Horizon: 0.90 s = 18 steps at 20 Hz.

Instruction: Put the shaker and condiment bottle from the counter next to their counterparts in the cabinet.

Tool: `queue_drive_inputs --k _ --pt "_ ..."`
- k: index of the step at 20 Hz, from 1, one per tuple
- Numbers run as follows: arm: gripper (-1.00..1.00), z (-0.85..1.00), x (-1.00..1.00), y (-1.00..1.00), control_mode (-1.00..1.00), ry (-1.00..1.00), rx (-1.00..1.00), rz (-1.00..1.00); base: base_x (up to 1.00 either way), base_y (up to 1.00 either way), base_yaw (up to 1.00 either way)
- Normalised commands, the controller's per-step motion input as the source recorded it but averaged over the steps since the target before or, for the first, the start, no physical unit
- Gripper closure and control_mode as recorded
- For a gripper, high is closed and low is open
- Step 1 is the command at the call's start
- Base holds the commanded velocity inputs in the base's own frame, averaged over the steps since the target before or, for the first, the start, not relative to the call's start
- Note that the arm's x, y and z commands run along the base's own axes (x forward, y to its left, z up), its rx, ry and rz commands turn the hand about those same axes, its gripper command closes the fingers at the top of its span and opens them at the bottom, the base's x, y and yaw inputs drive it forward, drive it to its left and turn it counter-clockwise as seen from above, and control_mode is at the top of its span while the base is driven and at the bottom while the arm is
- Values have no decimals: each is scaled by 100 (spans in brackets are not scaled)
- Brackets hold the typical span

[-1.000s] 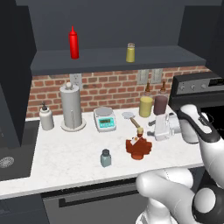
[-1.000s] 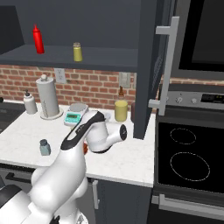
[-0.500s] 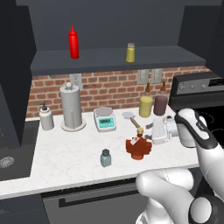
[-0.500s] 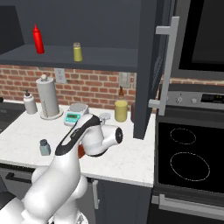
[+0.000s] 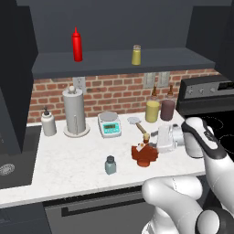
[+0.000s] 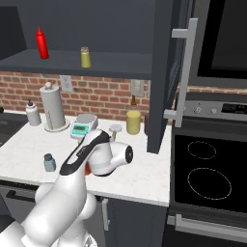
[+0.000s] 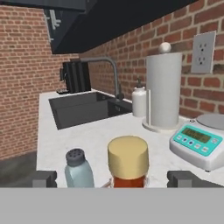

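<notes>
Condiment bottle [image 5: 144, 153] is standing upright on the tabletop [image 5: 82, 160], and serves as the landmark for this entry. Reddish-brown, ribbed, small round foot, tan stopper; the stopper is showing centred and close in the hand view [image 7: 127, 157].

Tool [image 7: 113, 178] is sitting level with the bottle's neck, both fingertips [image 7: 43, 178] spread wide, one to each side of the stopper, nothing pinched and no contact visible. From the left base view the hand [image 5: 168, 138] is lying just right of the bottle, pointing at it.

Handling, judged: bottle is looking rigid and probably light, but broad and leaf-shaped above a small foot, so a high pinch could let it swing. Ribs should be giving some friction; the smooth stopper would be a poor place to clamp and might pull loose. Best hold is looking like the ribbed neck just under the stopper, or lower on the body, squeezing squarely across it.

Shaker [image 5: 109, 165], pale blue-grey with a dark cap, is standing just left of the bottle and slightly nearer the tabletop's front edge, apart from it. It is far enough off that the fingertip on that side should be clearing it on closing.

Behind the bottle: a digital scale [image 5: 110, 124], and further left a paper-towel holder [image 5: 75, 112].

Well above the bottle, the cabinet [image 5: 123, 61] shelf is carrying the red squeeze bottle [image 5: 77, 44] and the yellow-olive shaker [image 5: 136, 55], well apart from each other.
</notes>
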Motion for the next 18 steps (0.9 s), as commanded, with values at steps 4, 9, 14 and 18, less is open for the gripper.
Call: queue_drive_inputs --k 4,9,14,18 --pt "-100 -8 0 0 -100 0 8 0 0 0 0" --pt "-100 -6 8 0 -100 0 11 0 0 0 0" --pt "-100 -1 18 0 -100 0 10 0 0 0 0" --pt "-100 0 19 0 -100 2 11 0 0 0 0"
